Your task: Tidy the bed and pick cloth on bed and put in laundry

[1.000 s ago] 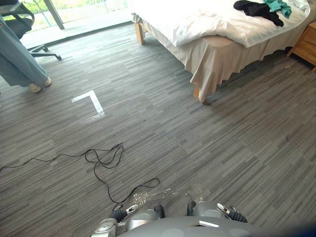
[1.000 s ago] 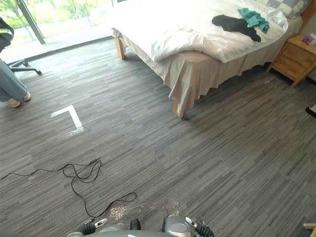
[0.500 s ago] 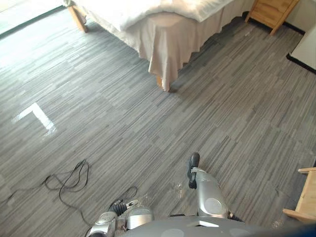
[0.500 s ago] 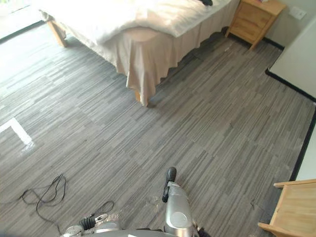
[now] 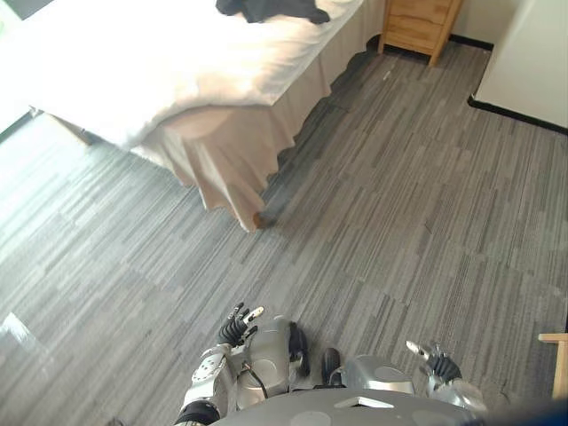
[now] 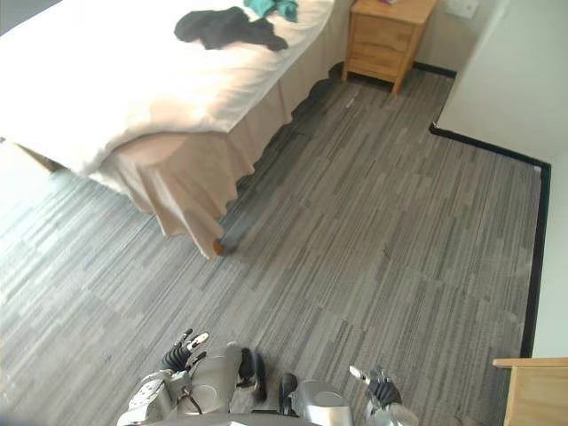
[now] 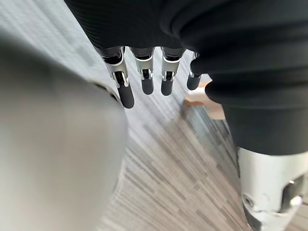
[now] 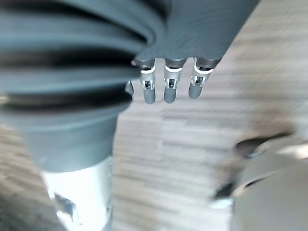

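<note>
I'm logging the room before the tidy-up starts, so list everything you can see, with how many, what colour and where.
bed: one, white cover over a beige skirt, far left
black cloth: one, black, lying on the bed towards its far end
teal cloth: one, teal, on the bed just past the black cloth, partly cut off
nightstand: one, light wood, beside the bed's far end
wall: one, white with black skirting, far right
wooden furniture: one piece, light wood, near right corner, mostly cut off
floor: grey striped planks
left hand: one, silver fingers straight, holding nothing
right hand: one, silver fingers straight, holding nothing
</note>
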